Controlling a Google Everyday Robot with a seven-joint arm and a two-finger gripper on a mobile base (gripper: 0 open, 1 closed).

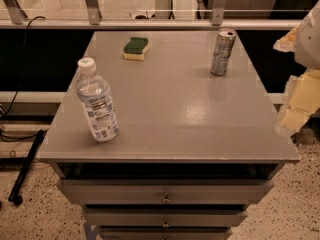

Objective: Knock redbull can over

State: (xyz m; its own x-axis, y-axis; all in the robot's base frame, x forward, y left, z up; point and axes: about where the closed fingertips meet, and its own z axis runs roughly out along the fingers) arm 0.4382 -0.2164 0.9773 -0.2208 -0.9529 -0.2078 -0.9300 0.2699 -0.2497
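Observation:
The redbull can (pixel 222 52) stands upright at the far right of the grey cabinet top (pixel 170 109). It is silver with blue patches and a shiny rim. My gripper (pixel 296 101) is at the right edge of the view, a white arm part with pale yellow pieces. It is off the right side of the cabinet top, nearer to me than the can and apart from it.
A clear water bottle (pixel 97 103) with a white cap stands at the front left. A green and yellow sponge (pixel 136 48) lies at the far left. Drawers (pixel 165 196) are below the front edge. A railing (pixel 150 23) runs behind the cabinet.

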